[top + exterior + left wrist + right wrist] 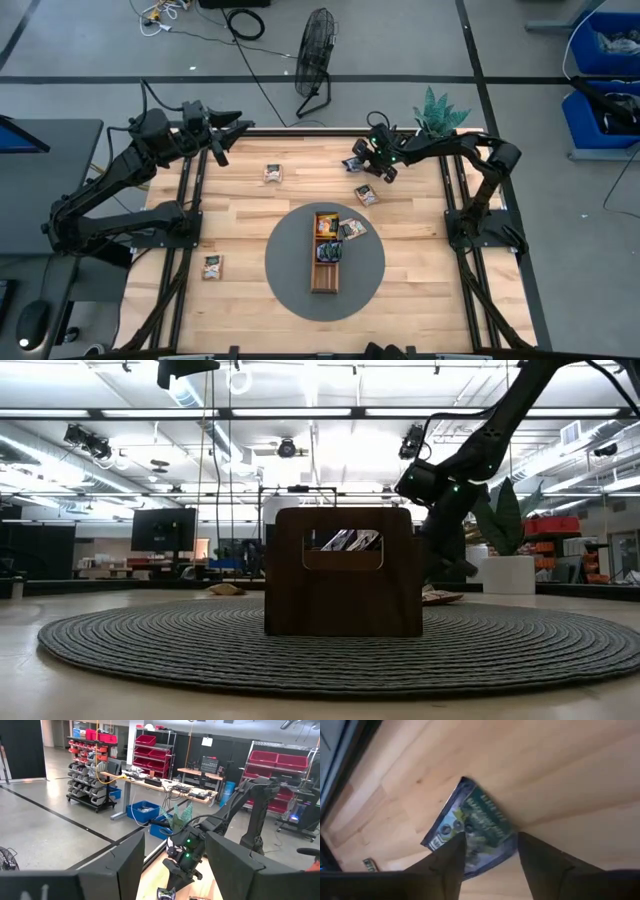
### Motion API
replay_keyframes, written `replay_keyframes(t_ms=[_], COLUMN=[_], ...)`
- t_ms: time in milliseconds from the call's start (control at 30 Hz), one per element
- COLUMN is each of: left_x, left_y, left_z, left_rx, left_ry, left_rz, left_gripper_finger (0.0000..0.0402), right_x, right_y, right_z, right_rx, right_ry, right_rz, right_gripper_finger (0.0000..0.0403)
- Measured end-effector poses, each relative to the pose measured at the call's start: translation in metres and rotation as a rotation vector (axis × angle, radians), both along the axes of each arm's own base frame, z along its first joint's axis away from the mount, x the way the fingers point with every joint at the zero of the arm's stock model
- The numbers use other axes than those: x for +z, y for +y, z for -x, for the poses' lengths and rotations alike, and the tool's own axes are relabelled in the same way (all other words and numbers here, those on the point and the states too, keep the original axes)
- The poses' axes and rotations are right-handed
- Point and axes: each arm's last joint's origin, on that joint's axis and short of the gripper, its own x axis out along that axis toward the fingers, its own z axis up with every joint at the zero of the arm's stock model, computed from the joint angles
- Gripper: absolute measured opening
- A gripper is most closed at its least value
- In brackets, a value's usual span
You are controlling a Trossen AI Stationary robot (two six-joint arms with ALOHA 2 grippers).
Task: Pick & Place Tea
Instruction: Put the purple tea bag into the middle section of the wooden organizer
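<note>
Stage of the tea-sorting task, with most sachets yet to be collected. The right gripper [487, 857] is lowered over a dark blue-teal sachet [470, 827] lying flat on the wooden table [420, 290]; its two fingers stand apart, one on either side of the sachet's near edge, and have not closed on it, so nothing is held yet. In the high view this same right gripper [372, 160] works at the far side of the table, with a second loose sachet [366, 195] just beside it toward the mat [290, 275]. The wooden tray [325, 272] sits at the centre of the round mat, nearer the table's front than the gripper; a few sachets [328, 226] already lie in its far compartments, its nearer compartments look empty, and one sachet [354, 229] rests against its side. Further sachets [273, 173] and [211, 266] lie well apart from the gripper. The left gripper [232, 128] waits partly open and empty at the far left corner.
</note>
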Motion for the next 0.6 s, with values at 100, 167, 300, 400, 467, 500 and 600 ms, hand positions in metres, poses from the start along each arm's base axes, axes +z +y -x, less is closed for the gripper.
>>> replay_keyframes(t_ms=[100,167,300,400,467,500,600], left_x=[0.0,-0.0001,-0.0015,-0.0022,-0.0022,-0.0022,-0.0023], left_y=[0.0,-0.0001,0.0,0.0,0.0,0.0,0.0], left_z=[0.0,0.0,-0.0001,-0.0001,-0.0001,-0.0001,-0.0001], left_rx=[0.0,-0.001,-0.001,-0.001,-0.001,-0.001,0.0], left_ry=[0.0,0.001,0.013,0.019,0.019,0.019,0.019], left_rz=[0.0,0.0,0.008,0.013,0.014,0.014,0.014], left_gripper_finger=[0.0213,0.0213,0.0213,0.0213,0.0213,0.0213,0.0213], right_x=[0.0001,0.0,-0.0003,-0.0042,-0.0067,-0.0068,-0.0068], right_y=[-0.0023,-0.0029,-0.0033,-0.0042,-0.0046,-0.0046,-0.004], right_z=[0.0011,0.0018,0.0026,0.0029,0.0027,0.0029,0.003], right_rx=[-0.013,-0.016,-0.002,0.022,0.025,0.023,0.053], right_ry=[-0.006,-0.003,0.003,0.016,0.025,0.027,0.032], right_rz=[0.002,0.0,0.005,0.008,0.01,0.012,0.019], right_gripper_finger=[0.0163,0.0143,0.009,0.0038,0.0011,0.0007,0.0004])
